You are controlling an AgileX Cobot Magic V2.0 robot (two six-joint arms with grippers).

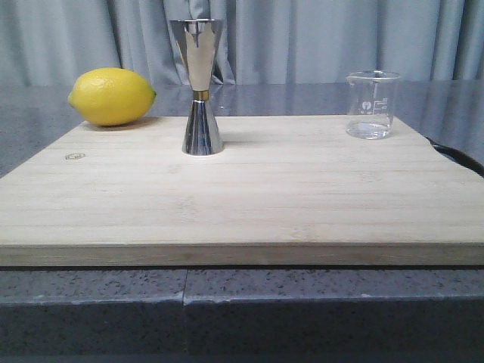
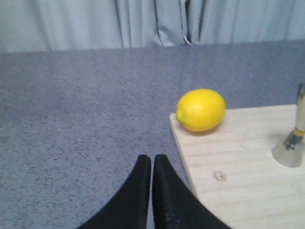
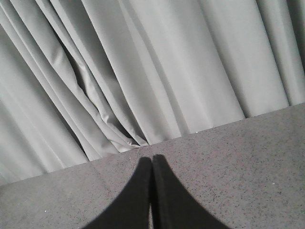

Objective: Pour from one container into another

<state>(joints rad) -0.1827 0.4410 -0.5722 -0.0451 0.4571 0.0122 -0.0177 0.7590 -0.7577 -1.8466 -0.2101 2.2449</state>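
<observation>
Front view: pale wooden board (image 1: 249, 197) fills the mid and lower frame, lying on a grey speckled bench (image 1: 45, 113). Steel jigger (image 1: 202, 87) stands upright on the board, upper centre-left of frame, thin gold band at its waist. Glass beaker (image 1: 371, 104) w/ white printed marks stands upright at upper right, near the board's far right corner, well apart from the jigger. Can't tell whether there's liquid in it. Yellow lemon (image 1: 112, 96) lies at upper left, at the board's far left corner. Grey curtain (image 1: 318, 38) runs across the top of frame. A dark curved thing shows at the right edge by the board; too little visible to say what. No arm shows in this view.

Left wrist view: left pincer (image 2: 152, 160) at bottom centre, black fingers (image 2: 136, 195) pressed together, clenched on nothing, over bare bench just beside the board's edge. Lemon sits right of centre on the board corner; jigger's upper cup is cut off at the right edge.

Right wrist view: right pincer (image 3: 152, 160) at bottom centre, fingers together, clenched and holding nothing, w/ bench surface and curtain folds behind. Neither beaker nor jigger shows here.
</observation>
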